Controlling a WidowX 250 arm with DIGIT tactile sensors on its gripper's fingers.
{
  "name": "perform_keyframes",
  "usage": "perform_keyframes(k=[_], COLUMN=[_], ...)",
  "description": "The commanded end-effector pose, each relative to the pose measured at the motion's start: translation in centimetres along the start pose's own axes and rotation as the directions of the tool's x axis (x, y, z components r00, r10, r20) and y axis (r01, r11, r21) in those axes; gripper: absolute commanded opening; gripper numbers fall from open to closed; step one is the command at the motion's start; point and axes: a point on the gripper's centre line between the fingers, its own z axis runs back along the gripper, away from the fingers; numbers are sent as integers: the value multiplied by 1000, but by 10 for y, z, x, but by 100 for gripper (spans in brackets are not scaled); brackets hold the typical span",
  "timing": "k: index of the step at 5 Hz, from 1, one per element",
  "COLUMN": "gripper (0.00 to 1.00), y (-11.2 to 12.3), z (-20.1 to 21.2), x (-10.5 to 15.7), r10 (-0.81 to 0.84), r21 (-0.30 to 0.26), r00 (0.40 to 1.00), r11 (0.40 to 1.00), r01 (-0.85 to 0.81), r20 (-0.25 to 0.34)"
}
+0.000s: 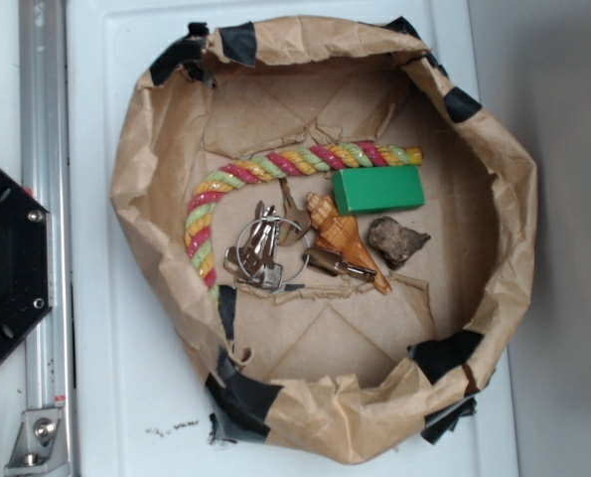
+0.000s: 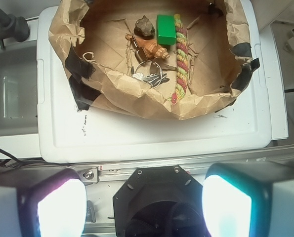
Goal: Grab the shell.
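Note:
The shell (image 1: 343,238) is orange-tan with pale ridges. It lies on the floor of a brown paper basin (image 1: 156,149), wide end near the green block (image 1: 377,189), point toward the front. In the wrist view the shell (image 2: 150,45) lies far ahead, between the rock and the keys. My gripper (image 2: 144,205) is open, its two pale fingertips (image 2: 62,207) spread wide at the bottom of the wrist view, high above the robot's black base (image 2: 156,197) and far from the basin. The gripper does not show in the exterior view.
A key bunch (image 1: 262,248) lies left of the shell, touching it. A dark brown rock (image 1: 396,240) lies to its right. A coloured rope (image 1: 275,169) curves along the back and left. The basin's crumpled walls are taped in black. The black base (image 1: 7,263) sits on a metal rail.

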Motion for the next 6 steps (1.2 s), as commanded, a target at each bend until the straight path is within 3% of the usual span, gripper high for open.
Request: perform_keyframes(k=[1, 2, 4, 5, 6], gripper=[100, 100, 100, 100, 100], y=[0, 12, 8, 15, 18], z=[0, -32, -80, -131, -160], x=[0, 30, 82, 108, 114], r10=[0, 6, 45, 90, 78], r21=[0, -4, -88, -44, -13], r00=[1000, 993, 966, 975, 984], r11=[1000, 1000, 996, 996, 997], r01=[0, -6, -24, -82, -77], r20=[0, 121, 256, 201, 163])
